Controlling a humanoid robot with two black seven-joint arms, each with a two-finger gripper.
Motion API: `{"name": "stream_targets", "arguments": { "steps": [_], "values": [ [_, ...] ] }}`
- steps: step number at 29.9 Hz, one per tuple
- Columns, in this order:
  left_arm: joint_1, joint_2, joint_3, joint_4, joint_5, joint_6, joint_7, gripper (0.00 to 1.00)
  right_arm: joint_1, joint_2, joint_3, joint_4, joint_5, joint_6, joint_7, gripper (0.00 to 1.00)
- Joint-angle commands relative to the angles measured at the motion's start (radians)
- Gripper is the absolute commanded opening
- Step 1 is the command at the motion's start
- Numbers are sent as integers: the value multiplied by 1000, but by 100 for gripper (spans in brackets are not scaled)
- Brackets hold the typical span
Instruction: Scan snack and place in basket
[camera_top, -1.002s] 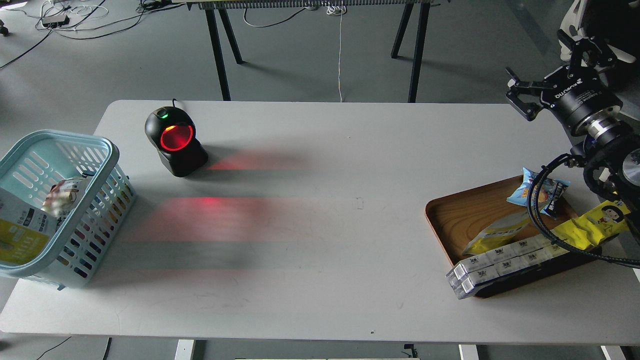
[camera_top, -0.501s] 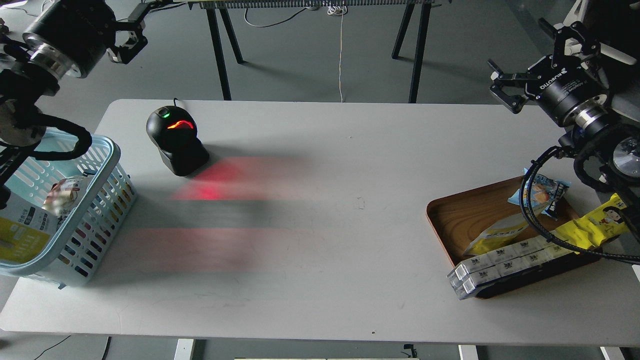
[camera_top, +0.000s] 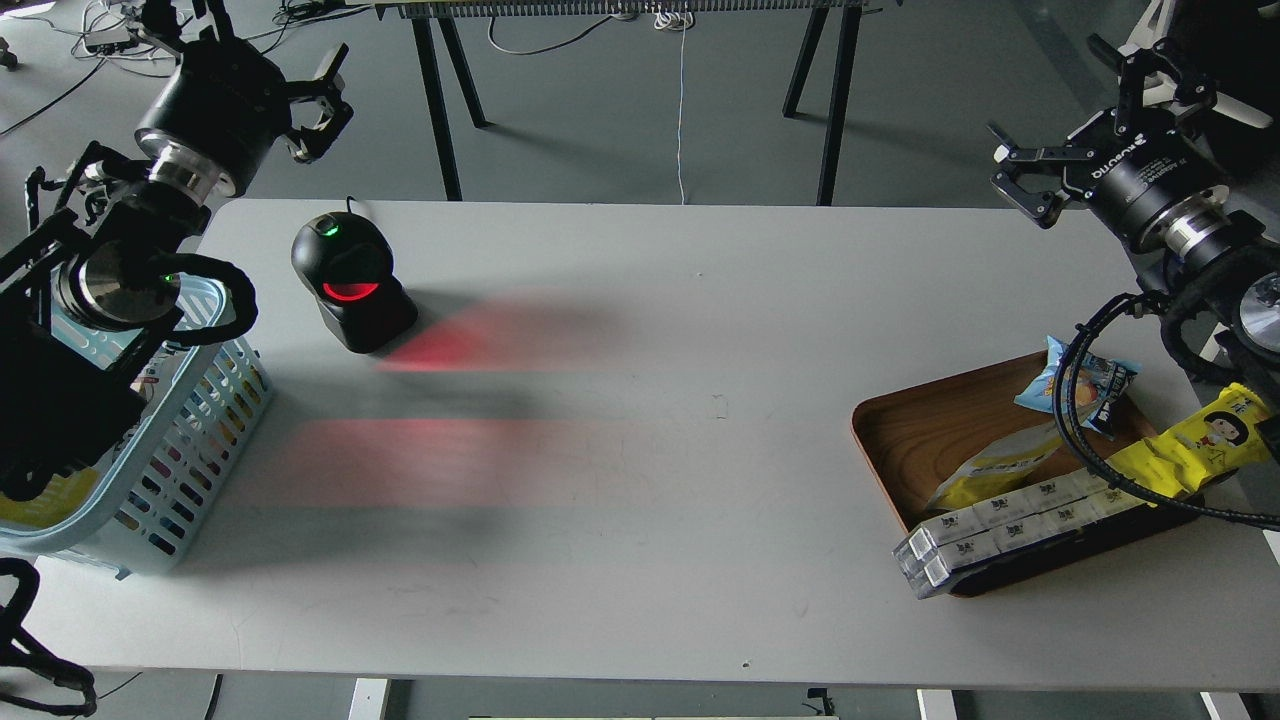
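Sitting at the far left edge of the white table (camera_top: 640, 500), the light blue basket (camera_top: 190, 440) is partly hidden by the left arm, which crosses over its top. A bit of yellow shows inside the basket low down on the left, but the arm covers too much to tell what it is. The left gripper (camera_top: 322, 112) is up high, past the back edge of the table, above and a little left of the scanner. Its fingers are spread apart and nothing is between them.

Next comes the black scanner (camera_top: 350, 280), standing on the table just right of the basket. It has a small green light on top and a red glow in its window. Red light falls in two soft bands on the table beside it.

The middle of the table is bare.

On the right is a brown wooden tray (camera_top: 920, 430). A small blue packet (camera_top: 1085, 385) lies at its back. The snack (camera_top: 1000, 465), a yellow and white pouch, lies flat in the middle of the tray. White boxes (camera_top: 1000, 525) lie in a row along the front edge. A long yellow packet (camera_top: 1190, 450) with a cartoon face hangs over the right side.

The right gripper (camera_top: 1030, 180) is up high at the far right, well above the tray. Its fingers are spread wide and it holds nothing.
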Motion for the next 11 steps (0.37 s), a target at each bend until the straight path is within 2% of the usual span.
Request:
{"name": "stream_targets", "arguments": {
  "steps": [1, 11],
  "values": [
    [26, 1, -2, -1, -1, 18, 15, 100, 1, 10, 3, -21, 0, -1, 0, 99],
    [29, 2, -19, -3, -3, 19, 15, 100, 1, 11, 2, -21, 0, -1, -3, 99]
  ]
}}
